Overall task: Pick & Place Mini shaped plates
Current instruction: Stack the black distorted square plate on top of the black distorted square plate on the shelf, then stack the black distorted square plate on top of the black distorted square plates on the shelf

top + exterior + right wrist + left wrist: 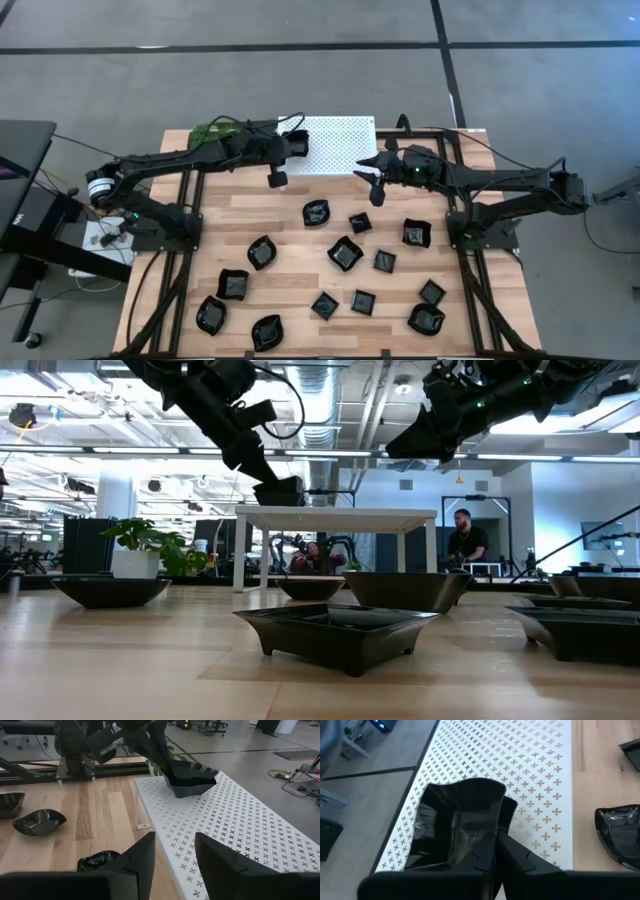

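My left gripper is over the left part of the white perforated rack and is shut on one glossy black mini plate, which also shows in the right wrist view. My right gripper hovers open and empty at the rack's right near corner, fingers spread above the rack's edge. Several more black mini plates rest on their bases across the wooden table, near of the rack. Two of them show in the left wrist view. My left gripper pinches the plate by one side of its rim. The fingers come slanting down from the table's left. The plate is tilted and sits low over the rack's left part. I cannot tell whether its base touches the rack.
The rack stands on short legs at the table's far edge, its surface bare apart from the held plate. Black frame rails run along both table sides. A potted plant sits beyond the far left corner. People sit in the room behind.
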Tool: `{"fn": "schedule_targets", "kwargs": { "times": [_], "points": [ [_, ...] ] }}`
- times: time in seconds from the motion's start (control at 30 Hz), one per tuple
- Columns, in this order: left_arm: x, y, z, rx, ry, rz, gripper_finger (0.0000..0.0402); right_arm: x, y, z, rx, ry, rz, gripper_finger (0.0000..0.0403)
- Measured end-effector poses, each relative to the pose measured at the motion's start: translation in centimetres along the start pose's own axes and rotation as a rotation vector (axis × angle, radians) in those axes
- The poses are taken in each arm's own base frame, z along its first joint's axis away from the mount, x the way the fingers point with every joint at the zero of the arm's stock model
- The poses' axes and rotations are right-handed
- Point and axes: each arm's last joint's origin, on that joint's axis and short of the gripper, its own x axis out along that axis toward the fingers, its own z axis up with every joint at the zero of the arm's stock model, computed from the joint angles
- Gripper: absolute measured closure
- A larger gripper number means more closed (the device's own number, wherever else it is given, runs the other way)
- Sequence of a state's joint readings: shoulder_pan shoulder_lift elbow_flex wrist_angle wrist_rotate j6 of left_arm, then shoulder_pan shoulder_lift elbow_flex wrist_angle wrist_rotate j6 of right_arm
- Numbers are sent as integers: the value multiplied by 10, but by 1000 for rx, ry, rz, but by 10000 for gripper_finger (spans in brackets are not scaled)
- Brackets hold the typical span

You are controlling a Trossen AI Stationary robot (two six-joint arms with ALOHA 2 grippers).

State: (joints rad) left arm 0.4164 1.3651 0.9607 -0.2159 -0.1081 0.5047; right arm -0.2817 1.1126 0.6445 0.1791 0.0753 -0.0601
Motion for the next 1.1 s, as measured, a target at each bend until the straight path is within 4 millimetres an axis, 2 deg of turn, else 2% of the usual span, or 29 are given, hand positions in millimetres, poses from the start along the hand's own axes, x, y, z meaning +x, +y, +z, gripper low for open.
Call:
{"fn": "schedule_targets", "kwargs": {
  "times": [0.13,0.47,0.8,0.97,1.1],
  "points": [
    [0,-1,0,66,10,17,369,0,0,0,0,0,0,269],
    [-1,-6,4,80,5,26,326,0,0,0,0,0,0,270],
    [-13,-47,27,155,0,125,295,4,6,-6,0,45,23,268],
    [-20,-70,34,78,-41,65,293,3,18,-9,41,98,74,258],
    [-24,-88,35,106,-51,18,295,-2,35,-7,65,209,132,249]
  ]
}}
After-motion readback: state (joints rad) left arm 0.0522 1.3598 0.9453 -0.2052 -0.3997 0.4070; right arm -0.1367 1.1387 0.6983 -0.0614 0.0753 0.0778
